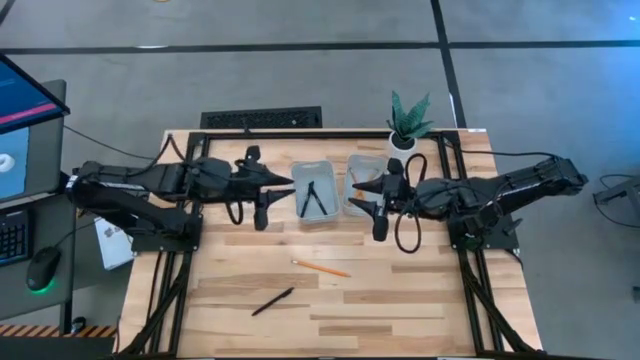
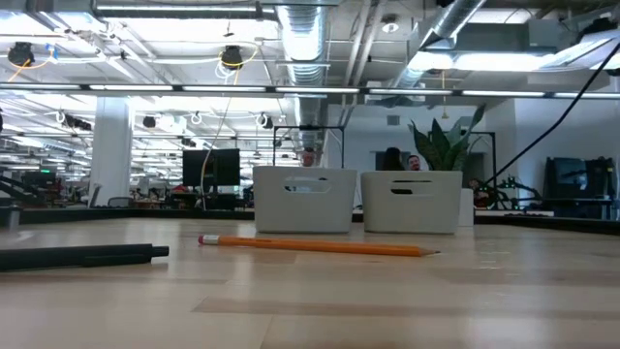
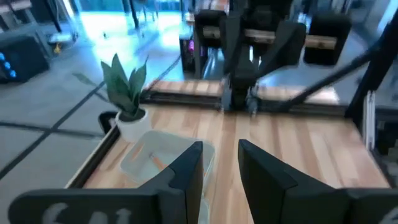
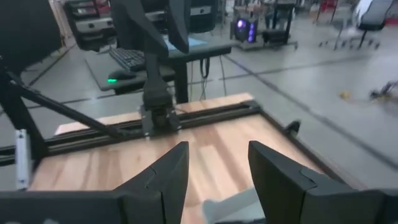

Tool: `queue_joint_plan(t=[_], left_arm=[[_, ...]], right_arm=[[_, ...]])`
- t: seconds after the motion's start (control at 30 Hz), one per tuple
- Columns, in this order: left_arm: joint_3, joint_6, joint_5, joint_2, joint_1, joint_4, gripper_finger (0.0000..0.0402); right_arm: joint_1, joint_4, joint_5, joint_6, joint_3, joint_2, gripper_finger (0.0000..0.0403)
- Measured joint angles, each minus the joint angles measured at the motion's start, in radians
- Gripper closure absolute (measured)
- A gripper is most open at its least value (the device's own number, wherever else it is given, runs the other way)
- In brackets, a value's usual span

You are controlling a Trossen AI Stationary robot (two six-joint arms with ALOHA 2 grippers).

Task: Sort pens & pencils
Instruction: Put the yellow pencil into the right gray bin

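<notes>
Two pale trays stand side by side at the table's far middle. The left tray (image 1: 313, 170) holds two black pens (image 1: 315, 198). The right tray (image 1: 362, 165) holds orange pencils (image 3: 155, 160). One pencil (image 1: 320, 267) (image 2: 320, 245) and one pen (image 1: 272, 301) (image 2: 82, 255) lie flat on the near table. My left gripper (image 1: 290, 182) (image 3: 221, 146) hovers open just left of the left tray. My right gripper (image 1: 356, 192) (image 4: 217, 146) hovers open over the right tray. Both are empty.
A potted plant (image 1: 408, 120) (image 3: 124, 87) stands at the far edge behind the right tray. A dark grille (image 1: 262, 118) lies beyond the far edge. Black frame rails (image 1: 170, 290) run along the table's sides. Bare wood lies around the loose pen and pencil.
</notes>
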Motion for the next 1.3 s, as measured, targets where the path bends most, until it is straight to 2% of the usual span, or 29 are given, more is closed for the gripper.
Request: queue_joint_plan(t=[0.2,0.4,0.57,0.77,0.87,1.17,1.3], left_arm=[[-0.320,-0.074,0.008,-0.195,0.001,0.286,0.0308],[-0.473,-0.159,0.006,-0.340,0.001,0.308,0.0308],[-0.520,-0.163,0.008,-0.383,-0.001,0.293,0.0308],[-0.526,-0.163,0.034,-0.388,-0.002,0.245,0.0308],[-0.526,-0.164,0.035,-0.388,-0.002,0.201,0.0308],[-0.526,-0.163,0.034,-0.387,-0.002,0.110,0.0308],[-0.526,-0.163,0.034,-0.387,-0.002,0.089,0.0308]], right_arm=[[0.000,-0.092,-0.108,0.104,0.000,0.012,0.0214],[0.000,-0.104,-0.188,0.167,0.009,0.103,0.0214],[0.000,-0.150,-0.274,0.191,0.087,0.232,0.0214],[-0.002,-0.327,-0.307,0.241,0.235,0.408,0.0214],[-0.002,-0.380,-0.363,0.238,0.304,0.479,0.0214],[-0.002,-0.373,-0.405,0.236,0.405,0.636,0.0209],[-0.002,-0.378,-0.410,0.320,0.406,0.690,0.0204]])
